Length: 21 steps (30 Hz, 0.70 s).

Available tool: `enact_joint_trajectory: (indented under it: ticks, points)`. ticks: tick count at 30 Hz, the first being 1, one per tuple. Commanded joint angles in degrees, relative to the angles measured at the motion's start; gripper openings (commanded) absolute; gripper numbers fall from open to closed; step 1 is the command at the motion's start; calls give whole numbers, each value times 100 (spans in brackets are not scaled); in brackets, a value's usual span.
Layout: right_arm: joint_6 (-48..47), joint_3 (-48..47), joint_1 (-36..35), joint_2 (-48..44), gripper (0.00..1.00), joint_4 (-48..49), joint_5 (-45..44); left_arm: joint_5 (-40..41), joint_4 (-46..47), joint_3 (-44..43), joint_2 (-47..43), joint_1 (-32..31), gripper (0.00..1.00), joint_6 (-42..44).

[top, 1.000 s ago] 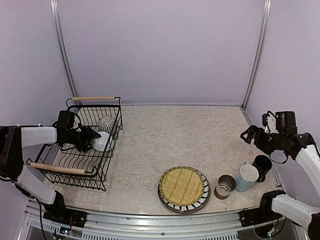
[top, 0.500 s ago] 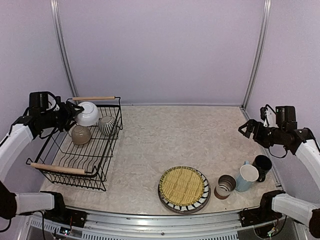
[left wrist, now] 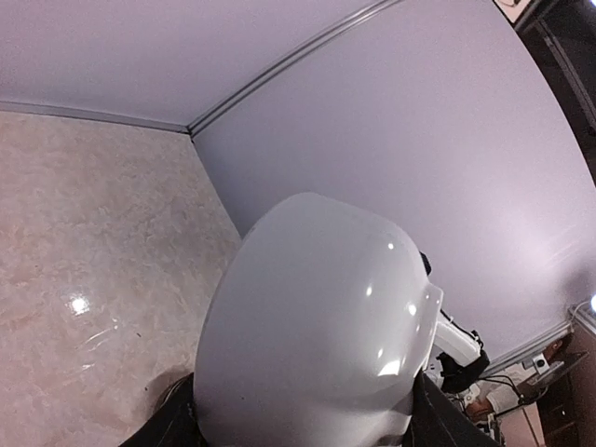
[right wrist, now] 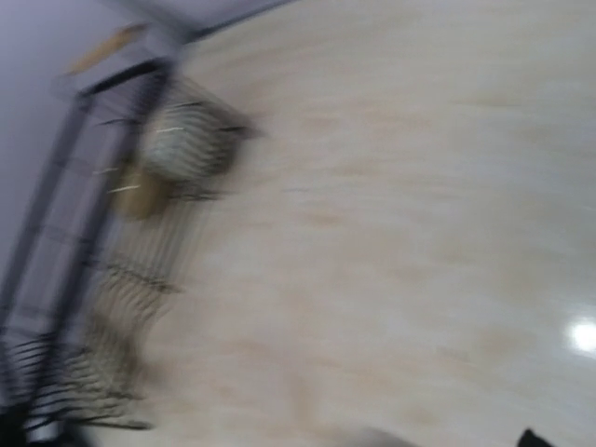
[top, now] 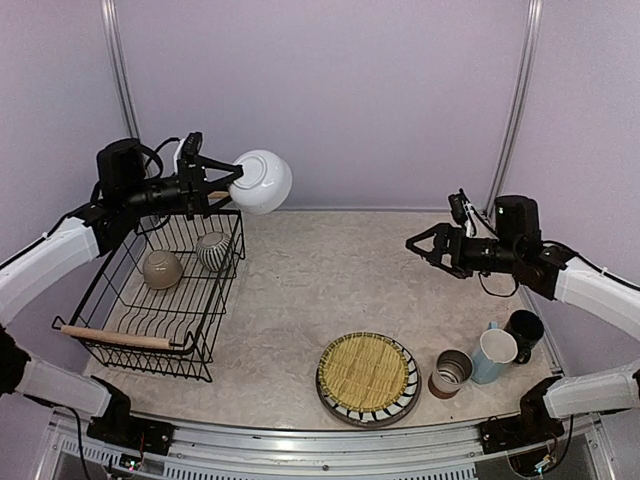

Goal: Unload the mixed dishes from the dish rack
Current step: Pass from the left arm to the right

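Note:
My left gripper (top: pixel 222 187) is shut on the white bowl (top: pixel 261 181) and holds it high, past the dish rack's (top: pixel 120 300) far right corner. The bowl fills the left wrist view (left wrist: pixel 317 326). In the rack lie a beige bowl (top: pixel 162 268) and a grey-striped pot (top: pixel 213 250); both show blurred in the right wrist view, with the pot (right wrist: pixel 186 140) above the beige bowl. My right gripper (top: pixel 420 243) is open and empty above the table's right middle. The yellow mat (top: pixel 367 372) lies on the striped plate (top: pixel 330 398). The brown-white cup (top: pixel 451 371), light blue mug (top: pixel 493 353) and black mug (top: pixel 524 329) stand at right.
Metal posts (top: pixel 122 95) stand at the back corners. The rack's wooden handles are one at its far end (top: pixel 187 197) and one at its near end (top: pixel 115 338).
My left gripper has lifted the white bowl out of the rack and carried it up and right. My right arm has swung left toward the middle.

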State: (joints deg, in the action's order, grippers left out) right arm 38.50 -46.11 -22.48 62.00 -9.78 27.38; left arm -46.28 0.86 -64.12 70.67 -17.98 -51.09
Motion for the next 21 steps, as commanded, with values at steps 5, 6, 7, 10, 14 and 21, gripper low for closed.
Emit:
enact_joint_trajectory:
  ticks: [5, 6, 7, 10, 14, 21]
  points:
    - [1732, -430, -1078, 989, 100, 4366, 1074, -465, 3782, 0, 1338, -870, 36, -1752]
    - [1774, -590, -1188, 1120, 100, 4579, 1123, -478, 4165, 4, 1470, -935, 36, -1970]
    - [1799, -741, -1286, 1264, 100, 4758, 1181, -489, 4523, -8, 1636, -993, 36, -2265]
    - [1846, -1180, -1526, 1624, 100, 5097, 1310, -523, 5278, -76, 2099, -1161, 34, -2730]
    - [1996, -1466, -1667, 1894, 98, 5517, 1247, -484, 5759, -165, 2476, -1416, 33, -2985]
    - [2338, -1736, -1769, 2286, 86, 5855, 1412, -590, 6457, -408, 2984, -1656, 31, -3300]
